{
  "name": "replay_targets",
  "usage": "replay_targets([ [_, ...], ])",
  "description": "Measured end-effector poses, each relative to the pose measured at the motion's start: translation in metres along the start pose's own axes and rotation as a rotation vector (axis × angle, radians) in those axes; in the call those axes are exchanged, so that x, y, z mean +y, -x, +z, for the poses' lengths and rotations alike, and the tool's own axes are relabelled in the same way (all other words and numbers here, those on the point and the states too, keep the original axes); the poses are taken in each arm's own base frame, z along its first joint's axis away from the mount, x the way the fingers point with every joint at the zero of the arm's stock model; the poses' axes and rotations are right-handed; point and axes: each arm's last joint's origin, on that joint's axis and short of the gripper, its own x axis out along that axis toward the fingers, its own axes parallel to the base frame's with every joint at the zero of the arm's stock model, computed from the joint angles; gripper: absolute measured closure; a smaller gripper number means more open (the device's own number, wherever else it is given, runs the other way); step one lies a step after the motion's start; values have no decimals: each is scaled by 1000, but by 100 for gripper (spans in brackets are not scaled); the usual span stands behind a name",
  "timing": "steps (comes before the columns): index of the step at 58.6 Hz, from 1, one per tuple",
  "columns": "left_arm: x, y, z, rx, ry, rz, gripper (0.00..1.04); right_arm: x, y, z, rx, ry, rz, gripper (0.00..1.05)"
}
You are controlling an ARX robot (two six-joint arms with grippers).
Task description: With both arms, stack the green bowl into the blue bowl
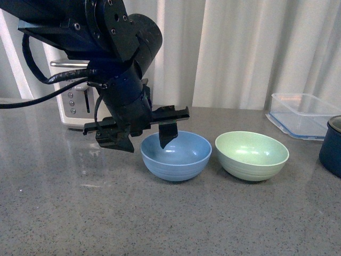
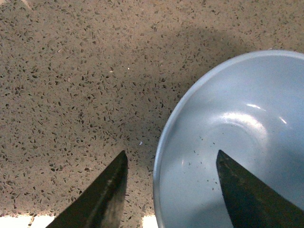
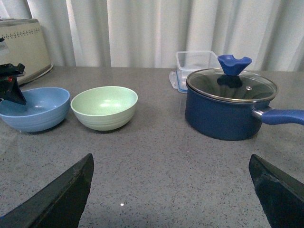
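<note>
Left pincer (image 1: 144, 143) astride upright blue bowl (image 1: 178, 162)

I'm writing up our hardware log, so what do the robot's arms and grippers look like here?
The left arm is bulky, glossy black, with round screw-studded joint housings and thick black cables looping beside it. The left gripper has a flat crossbar and two dark, tapered fingers. Of the right gripper, only similar dark wedge-shaped fingers show.

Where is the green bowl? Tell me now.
Front view: the green bowl sits right of centre on the counter, between the blue bowl and the navy pot.
</note>
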Motion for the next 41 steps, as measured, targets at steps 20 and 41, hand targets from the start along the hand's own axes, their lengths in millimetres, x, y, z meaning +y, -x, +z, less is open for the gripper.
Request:
replay_targets([
  [20, 18, 93, 30, -295, -4, -74, 7, 0, 0, 0, 0, 0, 0, 10],
  [41, 88, 146, -56, -932, -131, 38, 62, 0, 0, 0, 0, 0, 0, 10],
])
